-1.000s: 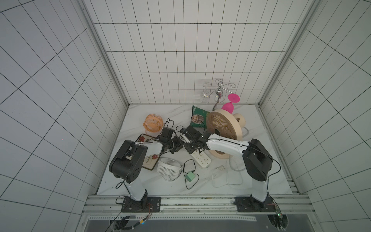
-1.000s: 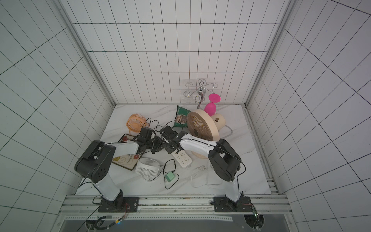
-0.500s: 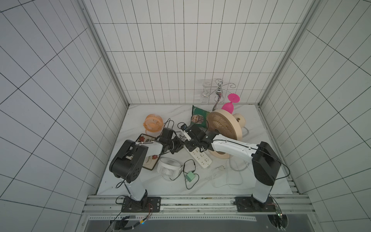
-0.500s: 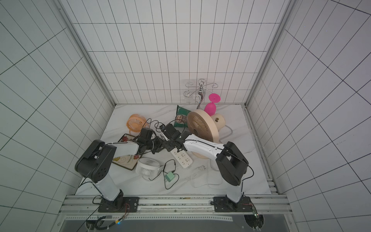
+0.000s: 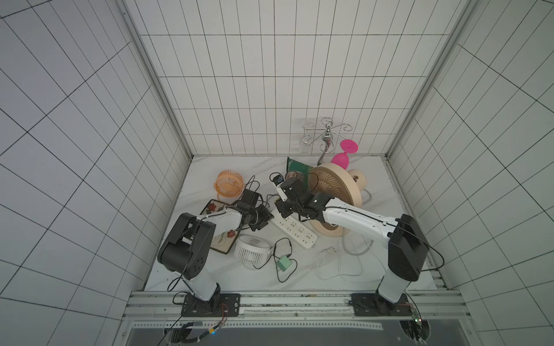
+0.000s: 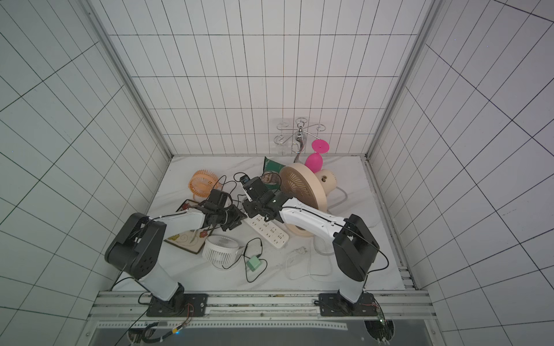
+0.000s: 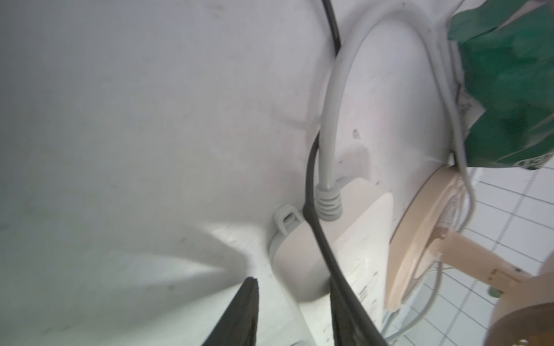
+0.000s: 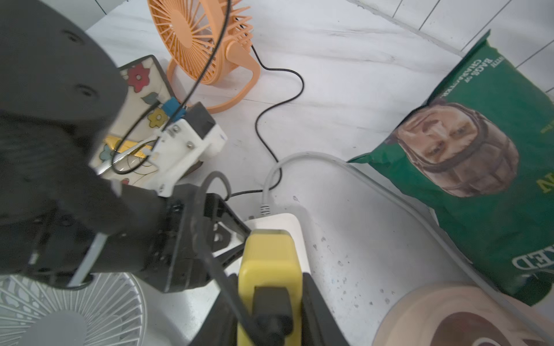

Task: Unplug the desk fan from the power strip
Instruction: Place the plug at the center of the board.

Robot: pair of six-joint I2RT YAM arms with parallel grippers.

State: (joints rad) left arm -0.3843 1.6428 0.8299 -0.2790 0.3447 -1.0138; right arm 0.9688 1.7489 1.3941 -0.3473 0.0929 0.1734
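White marble desk (image 5: 239, 167) inside tiled walls: the power strip (image 5: 295, 232) lies slantwise at its middle, grey cord (image 7: 329, 119) curving toward the green bag (image 8: 479, 149), with the beige fan (image 5: 332, 191) just beside. My right tool (image 8: 266, 317) is clamped on a yellow plug (image 8: 269, 260) over the strip's cord end. My left tool (image 7: 292, 287) stands slightly parted there, empty.

The right arm (image 5: 353, 217) swings its elbow outward, and the right gripper (image 8: 268, 280), with the plug (image 8: 269, 257), shifts slightly toward the back. The left gripper (image 7: 292, 287) parts its jaws at the strip (image 5: 295, 232).
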